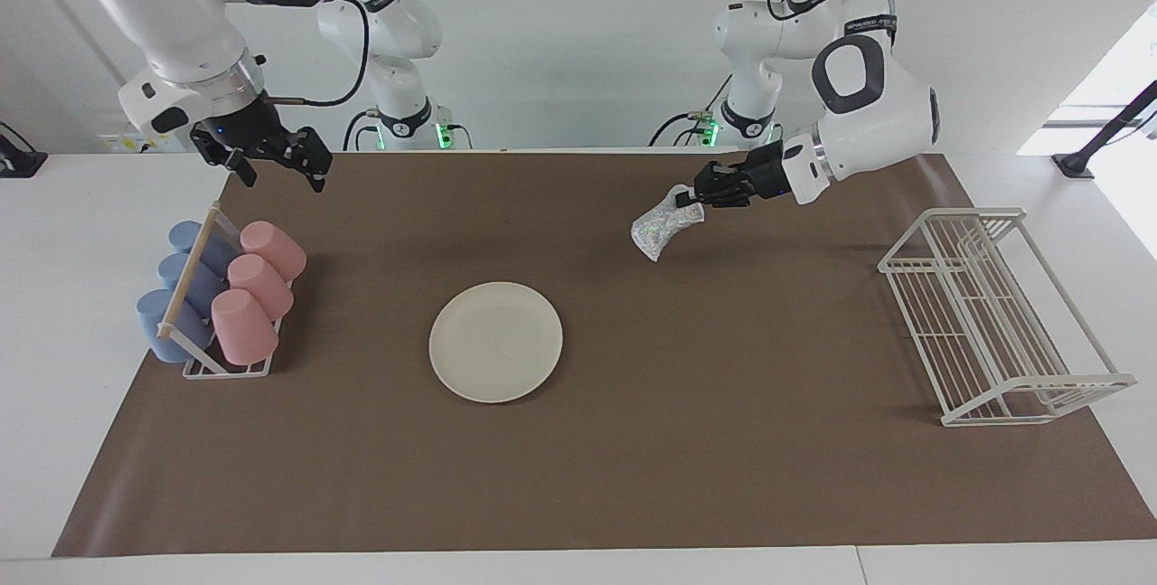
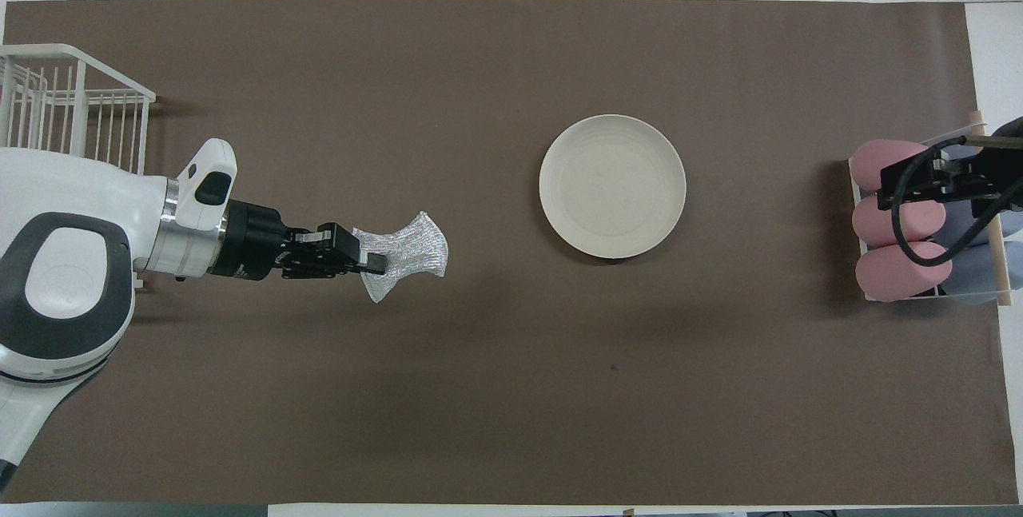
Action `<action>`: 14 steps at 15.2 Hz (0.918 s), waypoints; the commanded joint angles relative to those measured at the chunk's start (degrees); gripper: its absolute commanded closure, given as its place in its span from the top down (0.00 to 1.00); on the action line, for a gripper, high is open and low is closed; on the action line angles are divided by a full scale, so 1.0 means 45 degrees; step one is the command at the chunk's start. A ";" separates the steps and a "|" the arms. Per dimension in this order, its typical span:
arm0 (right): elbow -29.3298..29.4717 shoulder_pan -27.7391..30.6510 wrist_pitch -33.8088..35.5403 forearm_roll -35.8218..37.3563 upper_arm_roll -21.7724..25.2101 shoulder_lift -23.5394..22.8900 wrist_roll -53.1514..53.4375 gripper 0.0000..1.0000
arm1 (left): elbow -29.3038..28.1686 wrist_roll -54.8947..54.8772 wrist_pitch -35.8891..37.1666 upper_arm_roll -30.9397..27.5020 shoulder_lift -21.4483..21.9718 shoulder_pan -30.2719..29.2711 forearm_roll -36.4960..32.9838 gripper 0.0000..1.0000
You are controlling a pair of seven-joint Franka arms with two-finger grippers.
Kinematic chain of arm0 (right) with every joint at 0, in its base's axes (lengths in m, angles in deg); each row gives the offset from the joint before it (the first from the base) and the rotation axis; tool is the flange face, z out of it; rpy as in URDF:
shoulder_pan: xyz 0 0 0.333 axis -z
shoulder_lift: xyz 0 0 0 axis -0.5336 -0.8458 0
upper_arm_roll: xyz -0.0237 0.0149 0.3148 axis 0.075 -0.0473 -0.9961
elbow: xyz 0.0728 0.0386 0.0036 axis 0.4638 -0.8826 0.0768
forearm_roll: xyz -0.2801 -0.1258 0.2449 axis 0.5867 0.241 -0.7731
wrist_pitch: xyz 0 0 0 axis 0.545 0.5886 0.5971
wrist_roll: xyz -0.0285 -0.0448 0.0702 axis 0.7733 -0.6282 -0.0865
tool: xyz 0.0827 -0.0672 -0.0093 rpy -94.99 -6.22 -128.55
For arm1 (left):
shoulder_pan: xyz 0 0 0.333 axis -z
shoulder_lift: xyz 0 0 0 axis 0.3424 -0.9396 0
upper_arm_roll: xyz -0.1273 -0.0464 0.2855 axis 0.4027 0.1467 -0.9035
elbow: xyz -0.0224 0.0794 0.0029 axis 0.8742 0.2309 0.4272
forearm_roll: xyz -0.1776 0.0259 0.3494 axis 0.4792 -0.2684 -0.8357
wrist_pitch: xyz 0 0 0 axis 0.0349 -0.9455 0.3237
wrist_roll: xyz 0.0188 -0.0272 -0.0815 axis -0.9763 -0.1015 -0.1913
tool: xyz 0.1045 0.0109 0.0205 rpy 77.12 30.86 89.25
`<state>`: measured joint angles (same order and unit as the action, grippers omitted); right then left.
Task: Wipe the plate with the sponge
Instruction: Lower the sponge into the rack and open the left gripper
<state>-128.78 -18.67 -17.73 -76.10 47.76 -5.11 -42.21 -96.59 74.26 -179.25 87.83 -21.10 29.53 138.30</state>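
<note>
The cream-white plate [image 1: 495, 342] lies flat near the middle of the brown mat; it also shows in the overhead view [image 2: 612, 186]. My left gripper [image 1: 689, 198] is shut on the silvery-grey glittery sponge [image 1: 664, 223] and holds it in the air over bare mat, between the plate and the white wire rack. In the overhead view the left gripper [image 2: 374, 262] pinches one side of the sponge [image 2: 408, 255]. My right gripper [image 1: 280, 167] hangs open and empty over the cup rack's end of the table; in the overhead view it [image 2: 919, 189] is over the pink cups.
A rack [image 1: 220, 368] with three pink cups [image 1: 258, 287] and blue cups [image 1: 176, 296] stands toward the right arm's end. A white wire rack [image 1: 994, 314] stands toward the left arm's end. The brown mat [image 1: 633, 476] covers the table.
</note>
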 commanded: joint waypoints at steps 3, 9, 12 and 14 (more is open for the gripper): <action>-0.0222 -0.2483 -0.0422 -0.0038 0.2902 -0.0288 -0.0951 1.00 | 0.2065 0.2664 0.0566 0.0056 -0.0774 -0.0102 -0.3291 0.00; -0.0750 -0.3466 -0.0777 -0.0039 0.4160 0.0200 -0.1709 1.00 | 0.4389 0.3701 0.2321 0.0056 -0.1632 -0.0122 -0.7606 0.00; -0.0594 -0.3504 -0.0777 -0.0020 0.4395 0.0374 -0.2124 1.00 | 0.5231 0.4095 0.3201 0.0076 -0.1868 -0.0004 -1.0048 0.00; -0.0846 -0.3524 -0.0777 -0.0019 0.4317 0.0609 -0.2046 1.00 | 0.5350 0.4114 0.3631 0.0153 -0.1908 0.0015 -1.1670 0.00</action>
<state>-130.28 -34.15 -20.72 -76.14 67.31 -4.62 -50.64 -75.36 91.41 -166.23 88.31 -28.17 29.05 91.82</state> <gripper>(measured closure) 0.000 0.952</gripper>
